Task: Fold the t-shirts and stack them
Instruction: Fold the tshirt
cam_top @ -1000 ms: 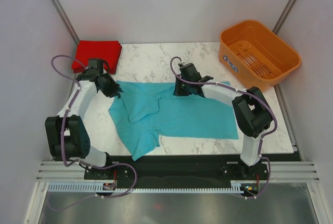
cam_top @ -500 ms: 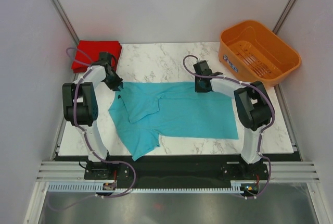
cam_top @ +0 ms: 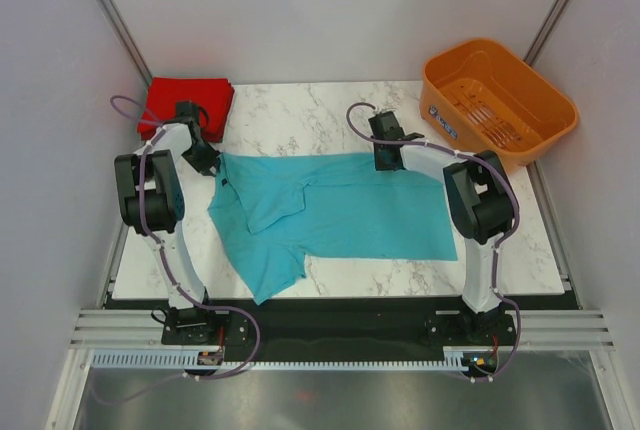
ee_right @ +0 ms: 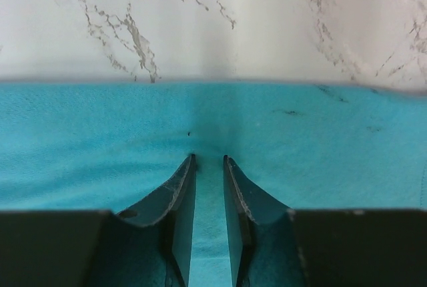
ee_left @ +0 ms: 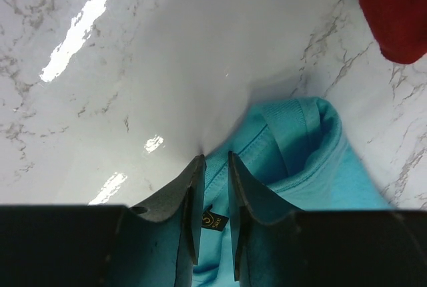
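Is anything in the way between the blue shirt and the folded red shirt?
Nothing visible but the left gripper lies between them. Otherwise only bare marble table separates the blue shirt from the red shirt in the far left corner. The left arm itself reaches over that spot, with its fingers at the blue shirt's collar.

white marble table, pale walls
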`<action>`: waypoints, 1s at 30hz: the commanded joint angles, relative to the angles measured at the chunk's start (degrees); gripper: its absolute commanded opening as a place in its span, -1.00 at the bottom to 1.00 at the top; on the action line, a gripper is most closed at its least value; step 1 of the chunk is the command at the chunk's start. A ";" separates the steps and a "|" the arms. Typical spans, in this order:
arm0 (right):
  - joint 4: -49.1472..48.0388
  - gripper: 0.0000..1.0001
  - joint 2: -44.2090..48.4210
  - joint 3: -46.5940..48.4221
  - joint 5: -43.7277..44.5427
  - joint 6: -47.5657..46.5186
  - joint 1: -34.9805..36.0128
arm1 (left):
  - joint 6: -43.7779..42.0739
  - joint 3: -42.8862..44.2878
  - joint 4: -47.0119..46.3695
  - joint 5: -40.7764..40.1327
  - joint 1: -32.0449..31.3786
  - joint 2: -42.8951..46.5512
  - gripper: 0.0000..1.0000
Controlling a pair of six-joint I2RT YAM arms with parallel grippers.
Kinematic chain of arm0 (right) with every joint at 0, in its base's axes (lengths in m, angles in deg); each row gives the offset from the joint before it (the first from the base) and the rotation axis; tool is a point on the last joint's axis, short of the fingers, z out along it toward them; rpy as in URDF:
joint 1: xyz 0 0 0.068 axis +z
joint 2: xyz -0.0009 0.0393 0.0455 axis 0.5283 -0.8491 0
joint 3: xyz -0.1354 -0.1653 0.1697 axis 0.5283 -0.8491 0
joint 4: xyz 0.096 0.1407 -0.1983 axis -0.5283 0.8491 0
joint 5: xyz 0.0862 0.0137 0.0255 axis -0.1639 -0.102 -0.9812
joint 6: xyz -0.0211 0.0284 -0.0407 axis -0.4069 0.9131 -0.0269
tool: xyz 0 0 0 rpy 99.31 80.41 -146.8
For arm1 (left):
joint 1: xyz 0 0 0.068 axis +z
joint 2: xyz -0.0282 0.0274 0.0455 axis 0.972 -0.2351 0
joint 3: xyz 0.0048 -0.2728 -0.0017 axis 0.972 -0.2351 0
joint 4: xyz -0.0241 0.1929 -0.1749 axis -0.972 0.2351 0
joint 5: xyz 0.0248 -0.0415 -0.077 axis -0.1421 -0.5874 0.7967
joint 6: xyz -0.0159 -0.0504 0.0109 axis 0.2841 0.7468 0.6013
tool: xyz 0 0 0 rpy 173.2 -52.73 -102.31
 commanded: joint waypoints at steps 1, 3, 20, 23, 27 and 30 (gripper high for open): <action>-0.56 -0.38 -1.68 2.69 3.20 -2.65 -0.39 | -0.14 0.18 0.72 -3.04 2.07 -4.30 -0.45; -1.26 -0.38 -2.03 3.66 3.20 -3.18 -0.31 | 0.04 0.44 0.81 -2.08 3.03 -4.22 -0.45; 15.68 0.16 16.32 4.81 -2.42 9.91 -0.13 | 5.39 -6.55 -3.04 22.75 3.05 20.98 0.04; 19.65 0.24 24.05 -1.16 -1.37 12.89 -0.13 | 5.49 -9.83 -4.99 24.12 -0.02 24.34 0.07; 21.24 0.55 37.30 -9.07 -0.49 17.03 -0.13 | 6.01 -19.05 -4.82 30.53 -0.13 26.18 0.08; 21.06 0.74 44.69 -17.58 0.30 19.57 -0.13 | 7.68 -27.75 -4.73 23.61 -0.13 33.62 0.02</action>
